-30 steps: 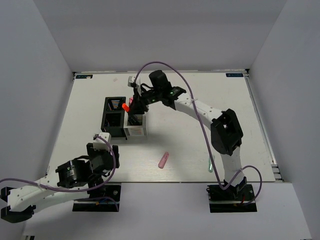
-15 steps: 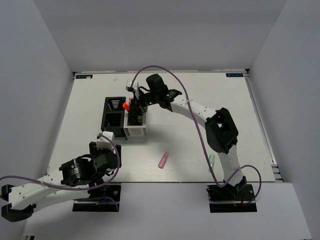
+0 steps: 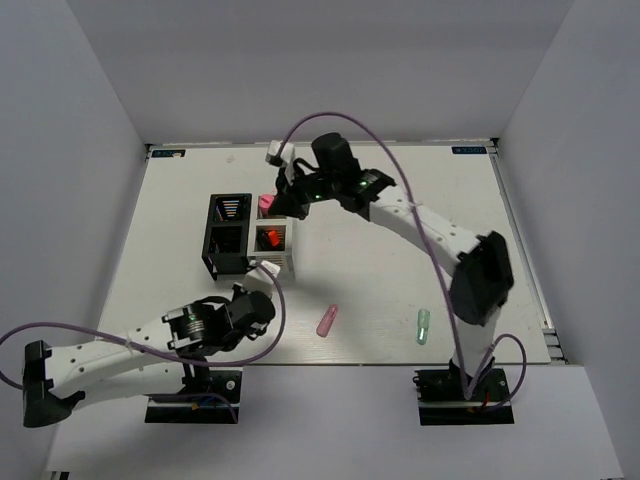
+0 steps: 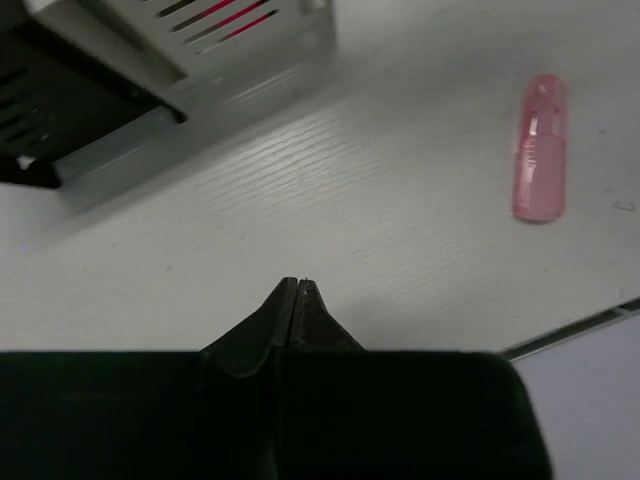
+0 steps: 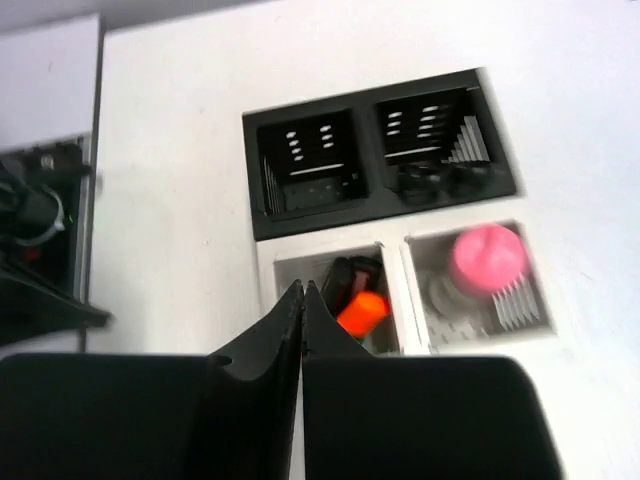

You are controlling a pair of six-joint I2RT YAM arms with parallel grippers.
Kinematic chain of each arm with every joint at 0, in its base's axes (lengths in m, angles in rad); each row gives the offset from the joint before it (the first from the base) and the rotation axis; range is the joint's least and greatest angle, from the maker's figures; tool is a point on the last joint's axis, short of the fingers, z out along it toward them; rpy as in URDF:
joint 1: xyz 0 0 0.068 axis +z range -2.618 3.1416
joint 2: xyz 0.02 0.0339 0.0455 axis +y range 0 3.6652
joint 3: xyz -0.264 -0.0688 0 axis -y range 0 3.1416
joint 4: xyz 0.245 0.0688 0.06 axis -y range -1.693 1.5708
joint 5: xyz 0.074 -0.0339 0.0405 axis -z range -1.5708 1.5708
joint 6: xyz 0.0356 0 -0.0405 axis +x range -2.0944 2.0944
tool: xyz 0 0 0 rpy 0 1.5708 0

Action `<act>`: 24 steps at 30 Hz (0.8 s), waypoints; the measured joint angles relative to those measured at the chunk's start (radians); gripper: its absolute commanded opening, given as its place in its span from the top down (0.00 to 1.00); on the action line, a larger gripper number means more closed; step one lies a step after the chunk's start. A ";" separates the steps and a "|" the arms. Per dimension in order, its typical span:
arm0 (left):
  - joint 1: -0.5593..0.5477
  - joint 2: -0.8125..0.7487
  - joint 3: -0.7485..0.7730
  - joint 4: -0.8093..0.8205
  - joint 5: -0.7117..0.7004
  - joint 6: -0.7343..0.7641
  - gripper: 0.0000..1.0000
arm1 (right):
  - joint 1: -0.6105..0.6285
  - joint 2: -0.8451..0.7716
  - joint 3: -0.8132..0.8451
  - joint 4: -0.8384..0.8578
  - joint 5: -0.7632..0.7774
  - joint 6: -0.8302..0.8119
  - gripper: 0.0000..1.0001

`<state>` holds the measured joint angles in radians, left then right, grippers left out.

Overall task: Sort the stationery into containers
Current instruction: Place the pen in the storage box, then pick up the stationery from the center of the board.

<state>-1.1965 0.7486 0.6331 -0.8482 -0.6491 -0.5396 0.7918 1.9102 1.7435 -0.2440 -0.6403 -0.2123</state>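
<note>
Left gripper (image 4: 298, 283): your fingers are pressed tip to tip, with nothing between them. It hangs low over the table (image 3: 400, 260).
- The pale pink stick (image 4: 540, 150) lies flat ahead of the tips and off to their right, well apart from them, with its long axis running roughly away from the tool.
- A corner of the white organizer (image 4: 250, 40) sits ahead and to the left of the tips. Red shows through its slots.

Right gripper (image 5: 302, 288): your fingers are also closed flat against each other and carry nothing. It is held above the containers.
- The white organizer is directly beyond the tips.
- In its compartment just right of the tips, an orange-capped highlighter (image 5: 362, 308) stands cap up.
- In the next compartment to the right is the fat pink marker (image 5: 485, 255), round end up.
- The black organizer (image 5: 366, 150) is further ahead, touching the white one along its side.
- Its left compartment shows only slats. The right one holds dark rounded shapes too blurred to name.

Overhead view: the mint stick (image 3: 423, 325) lies near the table's front edge. It is far from both tools, with the pale pink stick between it and your left gripper.
</note>
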 measured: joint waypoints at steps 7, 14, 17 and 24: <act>-0.002 0.246 0.035 0.267 0.152 0.124 0.24 | -0.050 -0.330 -0.094 -0.183 0.413 0.061 1.00; -0.011 0.594 0.166 0.465 0.202 0.193 0.18 | -0.292 -0.393 -0.569 -0.358 0.565 0.114 0.94; -0.011 0.697 0.219 0.517 0.226 0.211 0.18 | -0.341 -0.447 -0.751 -0.456 0.559 0.131 0.92; 0.000 0.823 0.261 0.553 0.276 0.210 0.25 | -0.430 -0.652 -0.775 -0.477 0.496 0.137 0.91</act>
<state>-1.1969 1.5715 0.8940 -0.2955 -0.3729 -0.3298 0.3614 1.2587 0.9688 -0.7212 -0.1448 -0.0753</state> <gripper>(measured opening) 0.772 0.087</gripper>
